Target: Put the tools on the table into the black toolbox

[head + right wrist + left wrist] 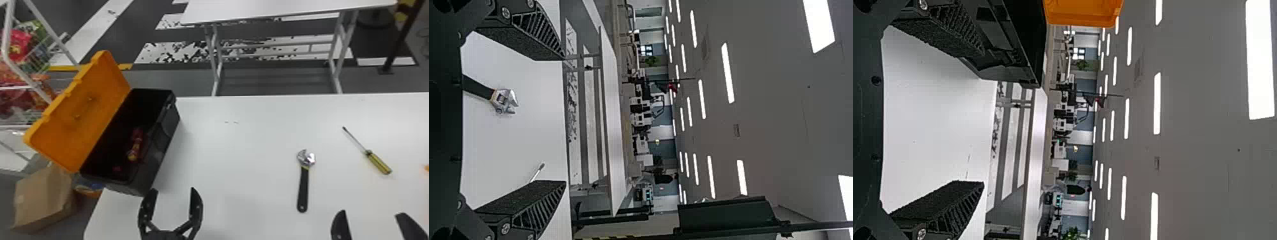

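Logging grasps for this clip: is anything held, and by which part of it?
Nothing is held; the left tool and the right tool both stand open and empty.

Has two flat black fingers (196,204) on the left gripper (173,189), bowed along their outer edges and tapering towards the tips. Carries small pale dots along them, with slanting black links (184,226) near their bases, running to a dark block (164,236) behind and between. Repeats the black, tapering shape in the fingers of the right gripper (371,212). Wears rough, grainy black padding (519,197) on the fingers' facing sides, and slanted black ribs (536,215) with gaps along their flanks. Bears round silvery screws (505,228) at their bases. Spreads into black housing (867,125) behind them, marked with small dark recesses (876,80).
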### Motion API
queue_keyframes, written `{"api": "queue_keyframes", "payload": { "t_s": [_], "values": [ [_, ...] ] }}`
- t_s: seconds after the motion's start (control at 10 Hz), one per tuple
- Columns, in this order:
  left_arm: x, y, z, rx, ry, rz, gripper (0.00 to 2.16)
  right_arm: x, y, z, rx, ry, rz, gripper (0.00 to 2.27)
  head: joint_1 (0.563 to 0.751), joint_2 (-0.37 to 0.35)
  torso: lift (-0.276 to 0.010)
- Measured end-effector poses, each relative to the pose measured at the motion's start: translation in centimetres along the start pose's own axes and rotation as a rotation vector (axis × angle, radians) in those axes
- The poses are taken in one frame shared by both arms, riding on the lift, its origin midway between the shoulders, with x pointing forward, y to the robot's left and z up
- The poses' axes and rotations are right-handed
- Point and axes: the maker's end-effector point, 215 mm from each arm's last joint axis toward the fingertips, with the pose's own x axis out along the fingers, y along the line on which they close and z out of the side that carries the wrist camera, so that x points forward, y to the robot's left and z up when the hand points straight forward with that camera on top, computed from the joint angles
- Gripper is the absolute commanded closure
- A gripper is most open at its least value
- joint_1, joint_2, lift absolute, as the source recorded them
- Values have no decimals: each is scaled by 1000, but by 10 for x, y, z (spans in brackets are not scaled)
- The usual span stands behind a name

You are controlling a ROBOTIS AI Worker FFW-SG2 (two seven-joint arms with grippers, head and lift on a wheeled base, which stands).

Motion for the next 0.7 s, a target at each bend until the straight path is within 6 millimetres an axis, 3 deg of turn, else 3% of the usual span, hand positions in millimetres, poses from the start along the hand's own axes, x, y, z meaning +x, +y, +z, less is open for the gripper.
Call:
{"api": "queue_keyframes", "payload": {
  "t_s": [0.7],
  "values": [
    [2, 0, -5, 0, 14, 1, 76, 3, 0, -7, 0, 20, 0, 107, 695, 235, -75]
  ]
}}
